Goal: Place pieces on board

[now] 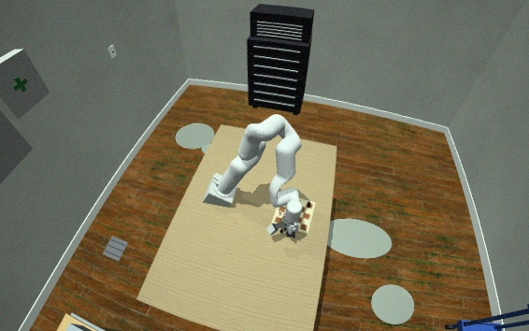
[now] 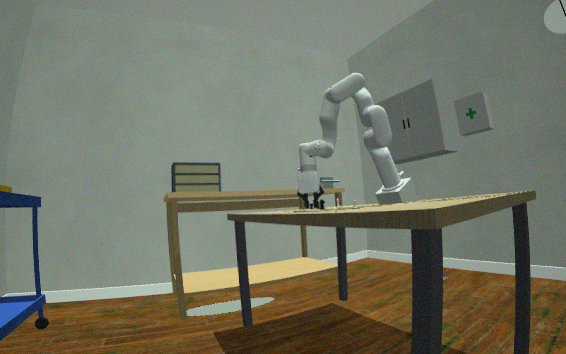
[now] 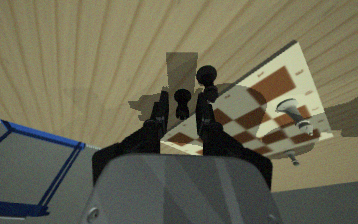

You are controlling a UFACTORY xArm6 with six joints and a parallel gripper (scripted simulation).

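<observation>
- The table [image 1: 233, 262] carries the small chessboard [image 3: 280, 82] near its edge.
- The gripper [image 3: 181, 111] hangs beside the board, fingers partly apart around a dark piece [image 3: 182, 100]; whether they touch it I cannot tell.
- A second dark piece [image 3: 206, 76] stands just beyond, at the board's edge.
- A white piece [image 3: 292, 111] stands on the board.

Even light, soft shadows, coarse pixels
</observation>
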